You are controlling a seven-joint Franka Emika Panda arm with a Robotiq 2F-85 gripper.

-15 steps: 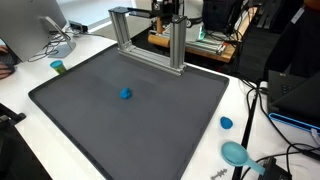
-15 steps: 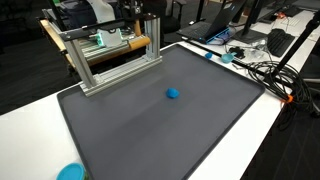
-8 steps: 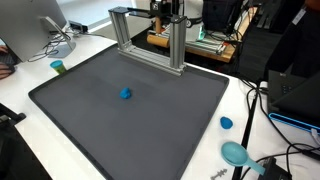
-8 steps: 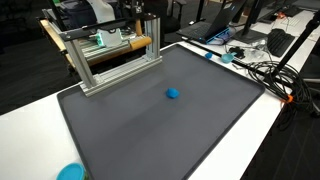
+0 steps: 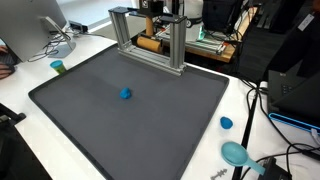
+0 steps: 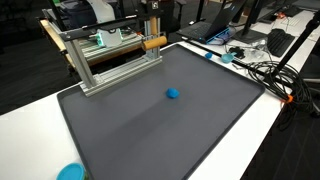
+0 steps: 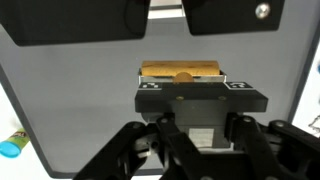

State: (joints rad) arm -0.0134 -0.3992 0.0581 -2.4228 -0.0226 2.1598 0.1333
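Note:
My gripper [image 5: 152,36] [image 6: 151,36] hangs at the back edge of the dark mat [image 5: 100,125] [image 6: 150,135], next to the aluminium frame [image 5: 178,45] [image 6: 110,62]. It is shut on a short wooden dowel [image 5: 150,44] [image 6: 153,43], held level. In the wrist view the dowel [image 7: 182,71] lies across the jaws just beyond the gripper [image 7: 182,84], with the grey mat behind it. A small blue object [image 5: 125,94] [image 6: 173,94] rests alone on the mat, well away from the gripper.
On the white table beside the mat are a blue lump [image 5: 226,124], a teal scoop [image 5: 234,153] [image 6: 70,172] and a green cup [image 5: 57,67]. Cables [image 6: 265,70] lie along one side. Benches with equipment stand behind the frame.
The gripper has shifted slightly sideways along the frame with the dowel, which now shows more clearly. The blue object has not moved.

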